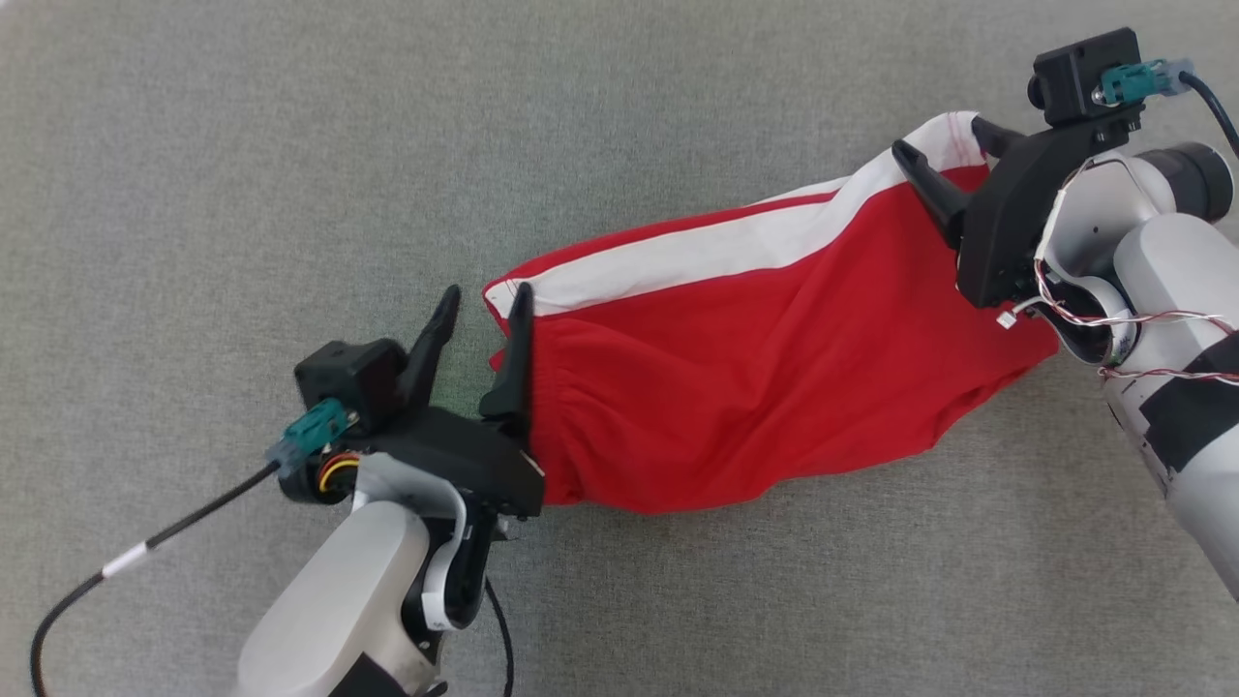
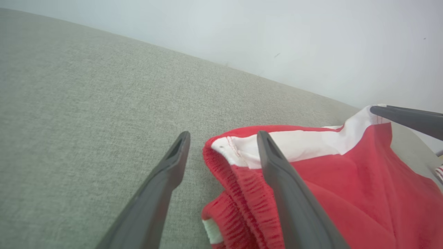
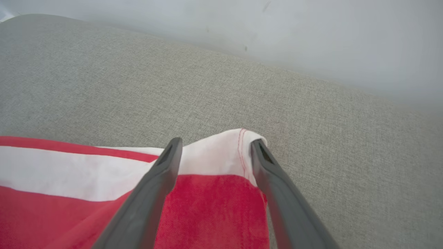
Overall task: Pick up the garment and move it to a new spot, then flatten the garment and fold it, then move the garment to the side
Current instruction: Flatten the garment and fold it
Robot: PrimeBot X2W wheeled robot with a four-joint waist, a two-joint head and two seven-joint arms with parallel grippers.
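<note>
Red garment (image 1: 736, 387) with a white side stripe lies stretched out on a grey fabric surface (image 1: 242, 174), a robot arm at each end.
It runs from the frame's centre to the upper right. The left fingers (image 1: 515, 339), lower centre-left, are spread wide at its elastic waistband corner. The right fingers (image 1: 927, 179), upper right, are also spread, with the white hem corner between them, unpinched.

Right end of the garment (image 1: 736, 387) lost to you under the black mount of the right gripper (image 1: 939, 136), lower waistband corner behind the left gripper (image 1: 487, 290), your head view's edges cutting off left forearm (image 1: 329, 600), right forearm (image 1: 1191, 281), cable (image 1: 194, 518).
</note>
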